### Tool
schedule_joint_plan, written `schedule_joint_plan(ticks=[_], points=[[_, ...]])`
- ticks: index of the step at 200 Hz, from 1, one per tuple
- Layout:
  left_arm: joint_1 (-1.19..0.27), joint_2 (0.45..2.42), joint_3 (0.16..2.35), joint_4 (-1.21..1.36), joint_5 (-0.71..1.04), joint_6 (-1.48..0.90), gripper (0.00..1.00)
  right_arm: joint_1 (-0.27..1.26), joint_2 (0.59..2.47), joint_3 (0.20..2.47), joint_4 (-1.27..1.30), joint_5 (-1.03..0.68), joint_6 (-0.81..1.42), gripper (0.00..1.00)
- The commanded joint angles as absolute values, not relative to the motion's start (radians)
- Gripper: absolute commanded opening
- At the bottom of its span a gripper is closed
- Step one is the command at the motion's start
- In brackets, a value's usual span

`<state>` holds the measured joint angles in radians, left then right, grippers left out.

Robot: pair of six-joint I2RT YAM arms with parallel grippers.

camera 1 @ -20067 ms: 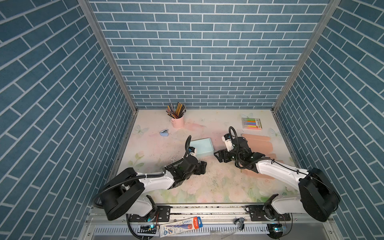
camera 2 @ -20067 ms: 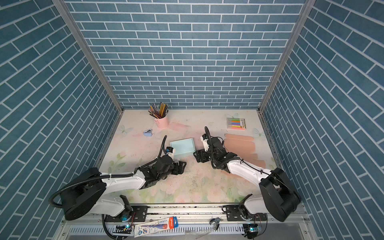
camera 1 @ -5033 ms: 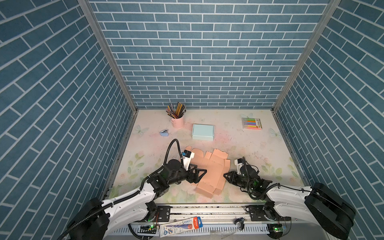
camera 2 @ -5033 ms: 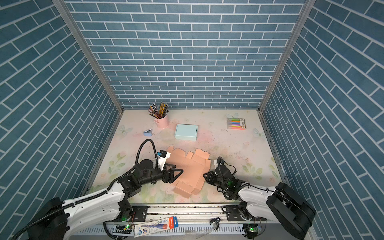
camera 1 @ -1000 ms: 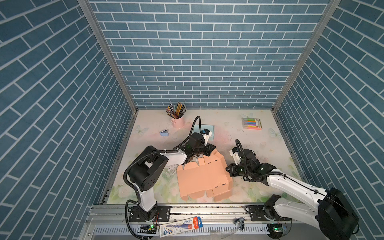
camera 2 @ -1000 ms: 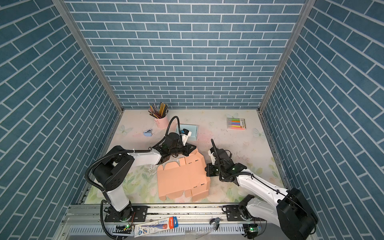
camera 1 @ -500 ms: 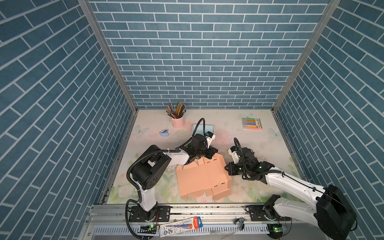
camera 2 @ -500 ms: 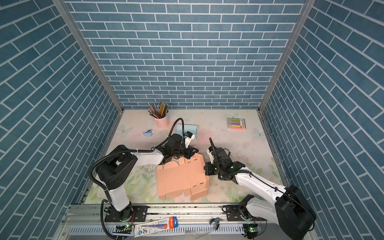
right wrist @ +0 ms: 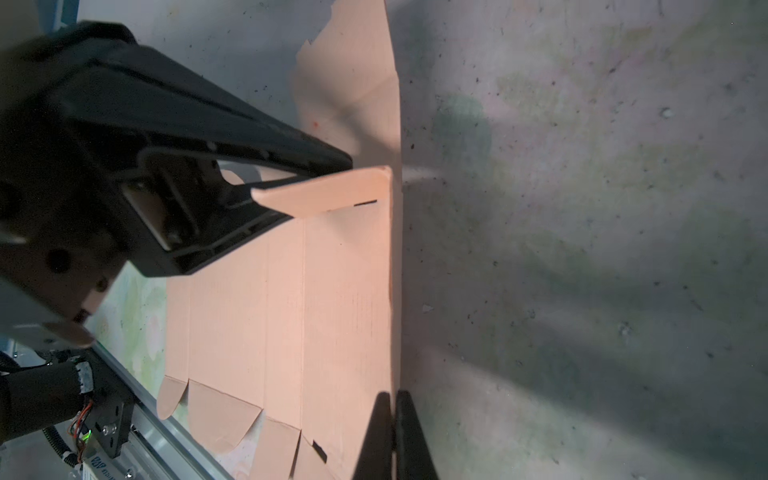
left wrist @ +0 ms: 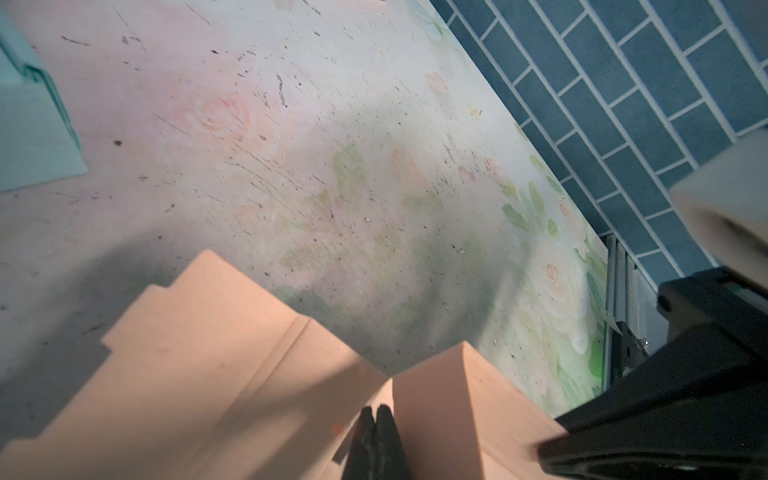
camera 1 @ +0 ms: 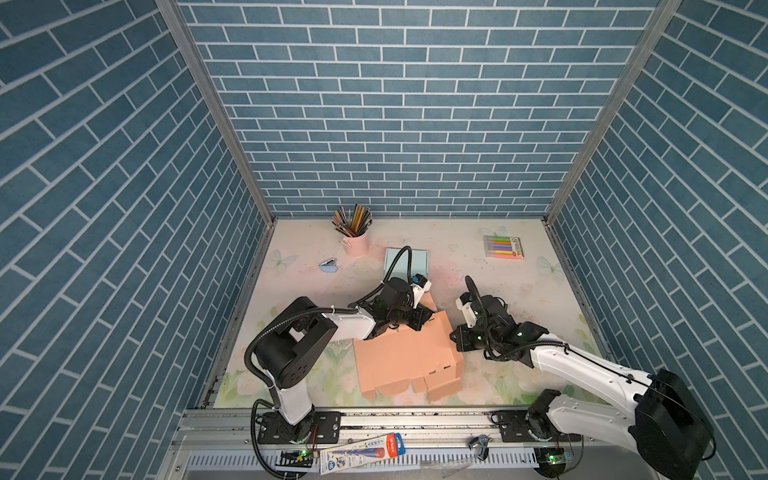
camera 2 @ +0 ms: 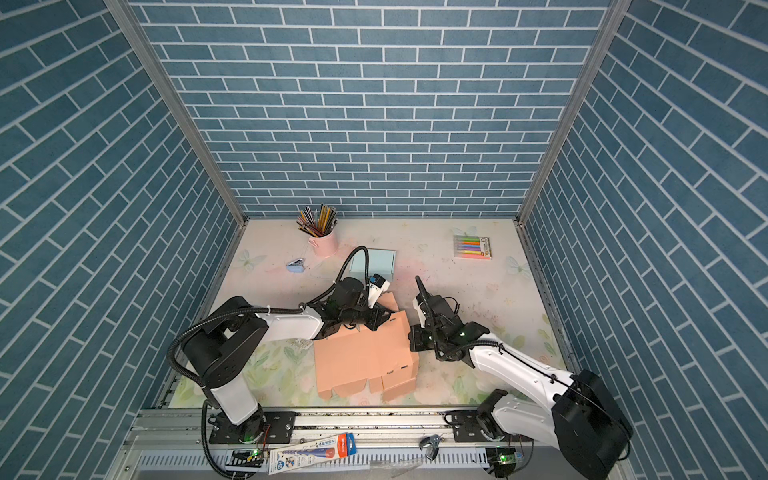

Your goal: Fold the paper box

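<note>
The paper box (camera 1: pixel 405 361) (camera 2: pixel 361 361) is a salmon cardboard blank lying partly folded at the front middle, with its right side turned up as a low wall. My left gripper (camera 1: pixel 417 324) (camera 2: pixel 374 324) is shut, its tips (left wrist: pixel 376 409) pressed into the crease between a far flap and a panel (left wrist: pixel 187 374). My right gripper (camera 1: pixel 456 347) (camera 2: pixel 412 343) is shut too, tips (right wrist: pixel 393 395) against the box's right edge (right wrist: pixel 291 291). I cannot tell whether paper is pinched there. A small flap (right wrist: pixel 324 191) stands up beside the left gripper's fingers (right wrist: pixel 291 153).
At the back stand a pink cup of pencils (camera 1: pixel 355 243), a light blue pad (camera 1: pixel 405 259), a marker pack (camera 1: pixel 503 247) and a small blue clip (camera 1: pixel 328 266). The metal rail (camera 1: pixel 374 419) runs along the front edge. Brick walls close in three sides.
My left gripper has come right and slightly back onto the box's far edge. My right gripper has come forward against the box's right side. The box has moved from the right side to the front middle.
</note>
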<state>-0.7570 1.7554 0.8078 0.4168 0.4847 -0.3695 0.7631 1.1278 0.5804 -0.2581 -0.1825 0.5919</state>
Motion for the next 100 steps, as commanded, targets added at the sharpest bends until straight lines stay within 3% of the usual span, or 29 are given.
schedule_joint_plan(ticks=[1, 100], points=[[-0.774, 1.721, 0.789, 0.430, 0.500, -0.356, 0.00, 0.787, 1.142, 0.611, -0.279, -0.143, 0.562, 0.00], [-0.781, 1.631, 0.665, 0.505, 0.513, -0.421, 0.00, 0.842, 1.123, 0.646, -0.298, -0.095, 0.538, 0.00]])
